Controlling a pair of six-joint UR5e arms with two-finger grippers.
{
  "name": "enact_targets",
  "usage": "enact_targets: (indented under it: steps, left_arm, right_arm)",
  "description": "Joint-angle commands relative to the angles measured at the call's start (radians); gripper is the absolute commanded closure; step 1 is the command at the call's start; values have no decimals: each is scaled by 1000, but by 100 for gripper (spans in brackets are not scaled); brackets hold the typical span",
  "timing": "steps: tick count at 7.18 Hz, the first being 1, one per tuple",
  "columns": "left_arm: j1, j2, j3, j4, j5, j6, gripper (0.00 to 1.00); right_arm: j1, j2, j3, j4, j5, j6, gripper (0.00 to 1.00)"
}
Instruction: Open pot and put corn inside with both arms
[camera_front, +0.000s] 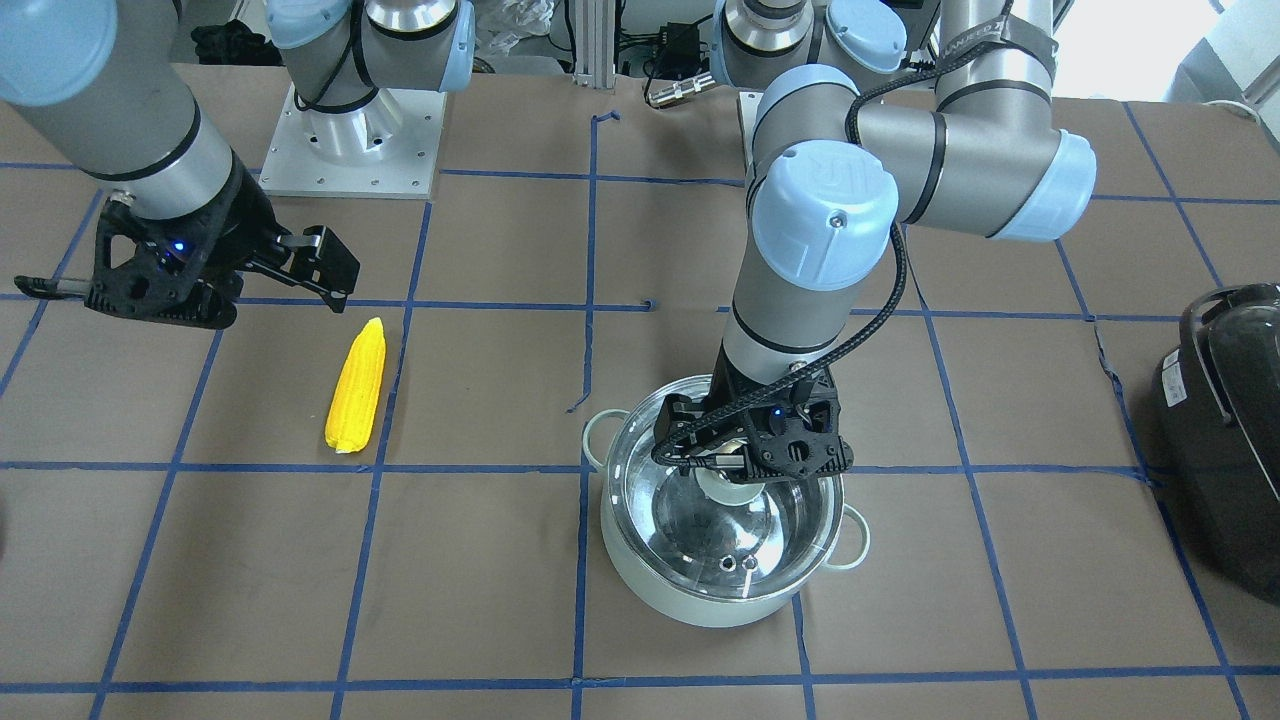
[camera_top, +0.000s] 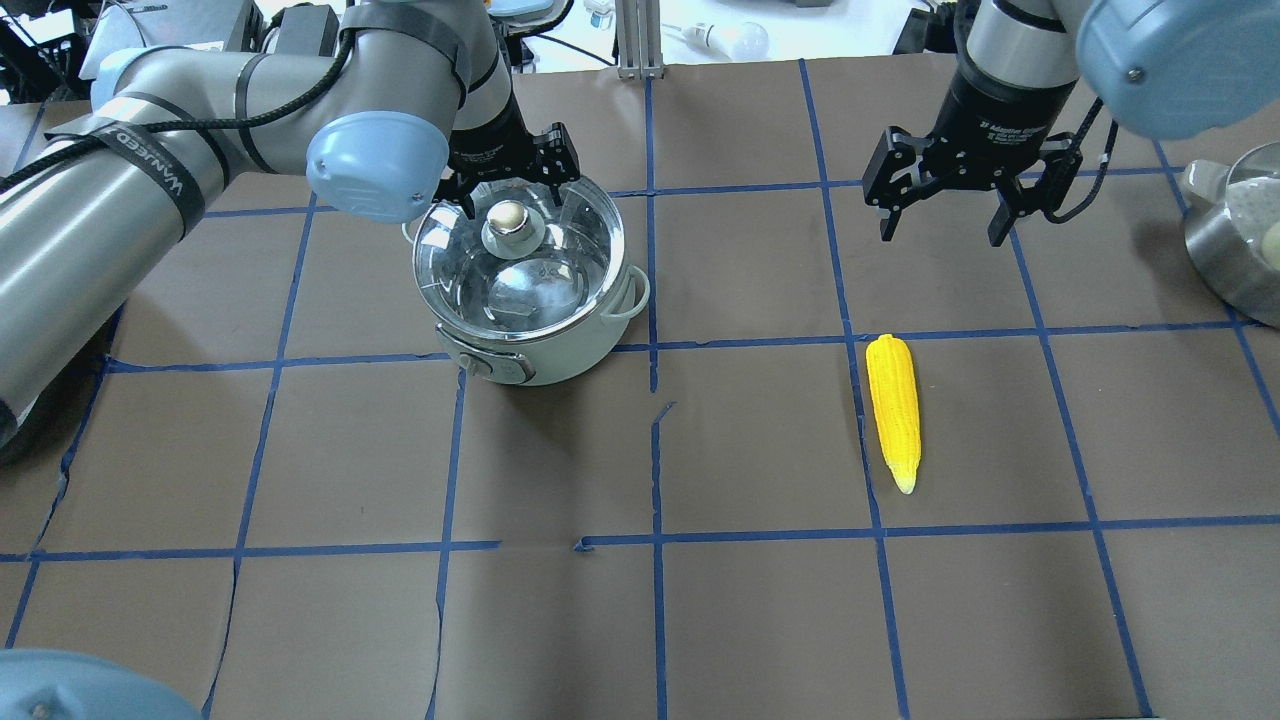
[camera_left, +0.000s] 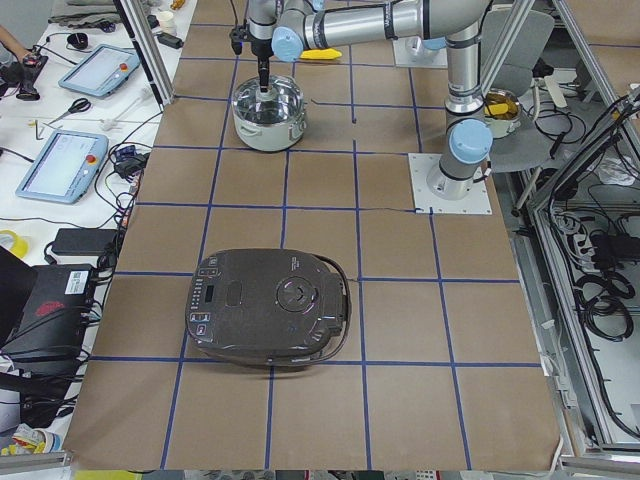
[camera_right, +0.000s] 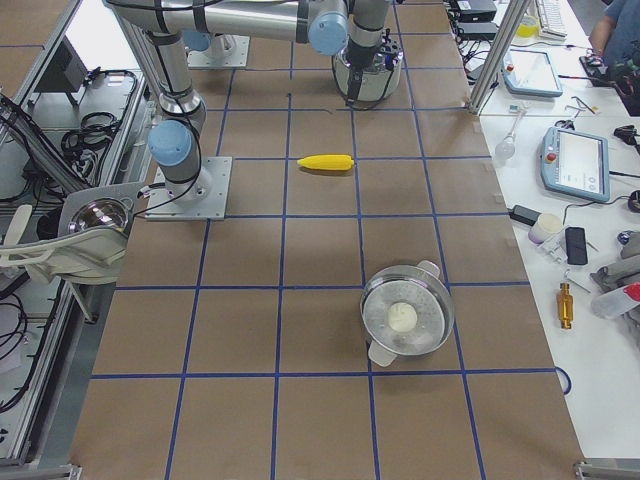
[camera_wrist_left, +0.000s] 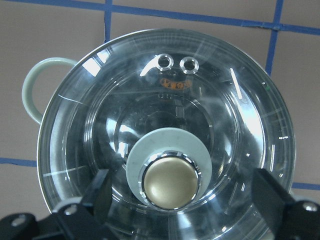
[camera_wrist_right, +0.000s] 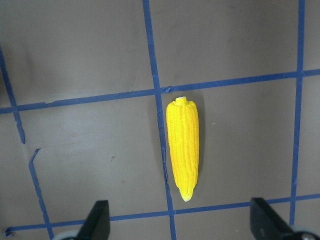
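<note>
We see our left claw (camera_wrist_left: 182, 192) hanging over the pot (camera_top: 545, 360). Its two fingers stand wide apart, one on each side of the gold knob (camera_wrist_left: 170, 181) on the glass lid (camera_wrist_left: 235, 115). They do not touch the knob. The lid sits on the pot. Our right claw (camera_top: 941, 236) is wide open too and holds nothing. The corn (camera_top: 893, 408) lies flat on the table (camera_top: 760, 620) near it.

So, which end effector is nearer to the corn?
The right. The right end effector hangs open just past the thick end of the corn; the left end effector is open over the lid knob of the pot.
</note>
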Motion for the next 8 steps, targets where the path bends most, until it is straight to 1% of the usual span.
enact_targets:
  steps: [1,2,3,4,5,6,7,8]
  left_arm:
    - [-1,-22,-2,8,6,-14,2]
    - [-1,-23,-4,7,7,-16,4]
    - [-1,-23,-4,-4,77,-7,24]
    - [-3,-22,-4,-6,84,-13,31]
    - [-3,-23,-4,-10,82,-13,34]
    - [-3,-26,-2,-7,78,-16,36]
    - [-4,-25,0,-7,75,-16,41]
    - [-5,-16,4,-9,41,-20,56]
  right_arm:
    - [-12,23,124,-205,-14,-9,0]
    - [-23,32,218,-298,-10,-8,0]
    - [-29,33,320,-412,-16,-9,0]
    - [-43,33,400,-481,-16,-9,0]
    - [-47,36,446,-530,-14,-9,0]
    - [-47,52,456,-538,-14,-8,0]
    - [-47,77,459,-540,-16,-6,0]
    - [-47,97,460,-540,-14,-5,0]
